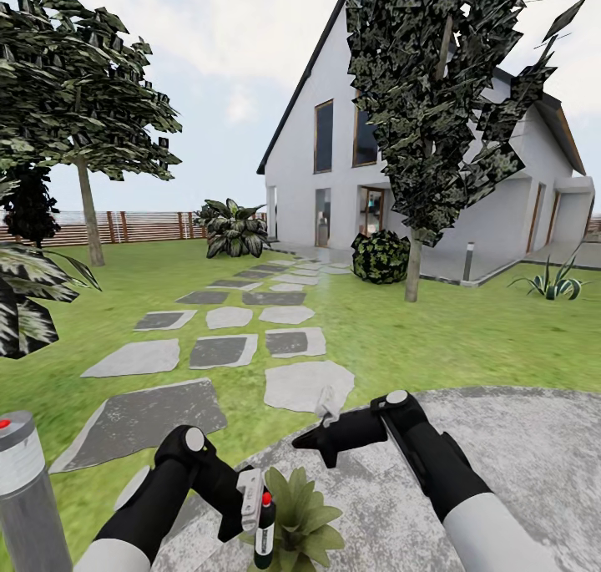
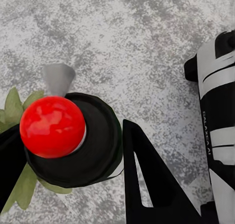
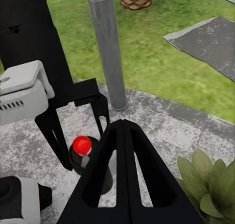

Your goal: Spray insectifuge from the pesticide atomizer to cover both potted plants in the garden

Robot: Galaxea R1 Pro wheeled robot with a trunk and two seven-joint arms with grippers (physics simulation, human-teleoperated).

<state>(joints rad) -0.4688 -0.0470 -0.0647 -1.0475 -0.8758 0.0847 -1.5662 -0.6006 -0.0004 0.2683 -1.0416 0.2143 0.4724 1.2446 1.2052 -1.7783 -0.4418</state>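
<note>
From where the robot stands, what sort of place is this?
Most likely a home's front garden: green lawn, a stepping-stone path leading to a white house, and a wooden fence behind the trees.

- Grey speckled stone patio point(image 1: 534, 463): open surface from 12 to 3 o'clock of the right gripper point(image 1: 321, 435).
- Low green-leaved potted plant point(image 1: 305, 513): just beside the dark-green, red-topped atomizer bottle point(image 1: 265, 532), obstructing its 3 o'clock side.
- Tall grey red-capped lamp post point(image 1: 25, 493): blocks 9 o'clock.
</note>
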